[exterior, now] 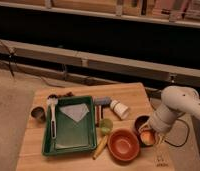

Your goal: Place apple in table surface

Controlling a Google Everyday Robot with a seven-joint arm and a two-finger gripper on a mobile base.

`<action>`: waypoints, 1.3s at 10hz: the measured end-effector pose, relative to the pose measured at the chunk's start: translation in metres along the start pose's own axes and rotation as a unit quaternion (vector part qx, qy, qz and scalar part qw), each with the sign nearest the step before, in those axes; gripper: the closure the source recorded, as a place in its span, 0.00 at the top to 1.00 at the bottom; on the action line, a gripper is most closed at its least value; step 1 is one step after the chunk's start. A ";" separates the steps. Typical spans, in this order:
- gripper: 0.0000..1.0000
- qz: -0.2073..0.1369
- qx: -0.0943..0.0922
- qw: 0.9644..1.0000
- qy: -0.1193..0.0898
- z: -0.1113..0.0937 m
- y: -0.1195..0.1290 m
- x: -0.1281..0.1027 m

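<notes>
The apple (147, 136), small and orange-red, sits at the tip of my gripper (150, 133), just right of the larger orange-red bowl (124, 145) and low over the light tan wooden table surface (128, 95). The gripper is shut on the apple. My white arm (179, 102) comes in from the right and bends down to it. The apple does not touch the tabletop.
A dark bowl (141, 121) stands just behind and beneath the apple. A green tray (70, 131) holds a white sheet. A yellow banana (99, 147), a small green cup (105, 125), a white cup on its side (119, 109), a brush (52, 112) and a metal cup (38, 113) are also there. The table's right edge is near.
</notes>
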 end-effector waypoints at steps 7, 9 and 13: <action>0.00 -0.020 -0.023 0.999 -0.029 -0.016 -0.046 0.071; 0.00 -0.036 -0.029 0.998 -0.038 -0.012 -0.065 0.079; 0.00 -0.102 -0.104 0.989 -0.028 0.006 -0.126 0.066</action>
